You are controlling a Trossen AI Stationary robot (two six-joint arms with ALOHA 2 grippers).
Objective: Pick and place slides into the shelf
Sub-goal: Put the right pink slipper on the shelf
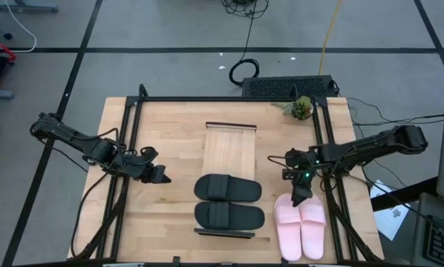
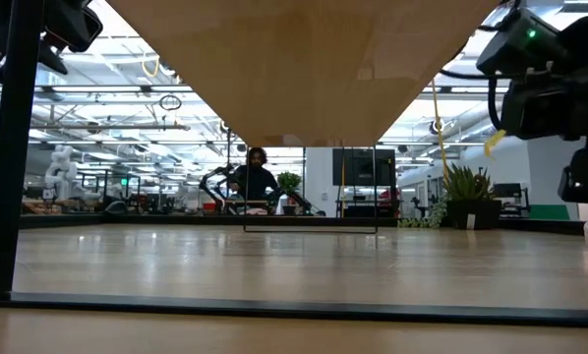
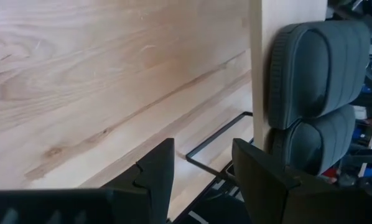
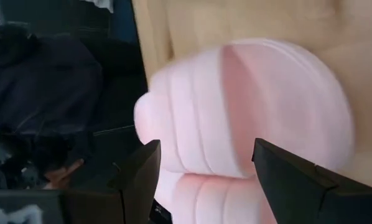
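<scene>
The left gripper (image 1: 161, 175) hovers over bare table left of the shelf (image 1: 229, 152), fingers spread and empty. Two black slides (image 1: 228, 188) lie side by side on the shelf's near end. The right gripper (image 1: 299, 197), fingers apart, sits just over the pink slides (image 1: 300, 226) lying on the table.

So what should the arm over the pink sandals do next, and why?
Probably lower and close on a pink slide: the right gripper hovers open above the pair, while both black slides already lie on the shelf.
</scene>
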